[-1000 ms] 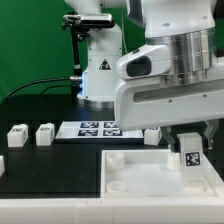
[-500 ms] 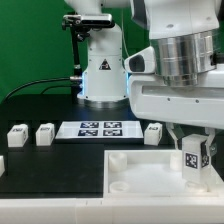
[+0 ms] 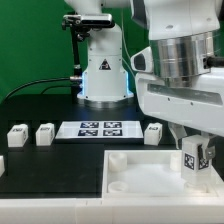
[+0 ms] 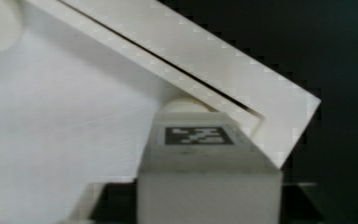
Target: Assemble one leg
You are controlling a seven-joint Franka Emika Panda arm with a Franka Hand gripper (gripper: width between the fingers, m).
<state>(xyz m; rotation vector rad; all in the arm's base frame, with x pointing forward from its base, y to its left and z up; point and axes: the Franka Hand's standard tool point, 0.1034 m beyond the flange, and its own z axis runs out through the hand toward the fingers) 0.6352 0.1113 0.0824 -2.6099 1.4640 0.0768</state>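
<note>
The claw (image 3: pixel 192 148) is clamped on the leg (image 3: pixel 190 162), its two dark jaws pressed against opposite sides of the small white block with no gap showing between jaw and block. The leg hangs upright in that grip, its black-and-white tag (image 4: pixel 202 136) facing outward, and it sits over the panel (image 3: pixel 140 170) near the panel's corner on the exterior view's right. Whether the bottom of the leg touches the panel or hangs just above it cannot be told. In the wrist view the leg fills the middle, with the tag near its upper end, and the panel's white surface and a slanting white edge lie close behind it. One loose block (image 3: pixel 153 133) stands just beyond the panel's far edge, apart from the claw. Two more blocks (image 3: pixel 45 133) (image 3: pixel 17 135) sit on the black table (image 3: pixel 60 170), well off the panel toward the exterior view's left. The marker board (image 3: pixel 97 128) lies flat beyond the panel's far edge, between those blocks.
</note>
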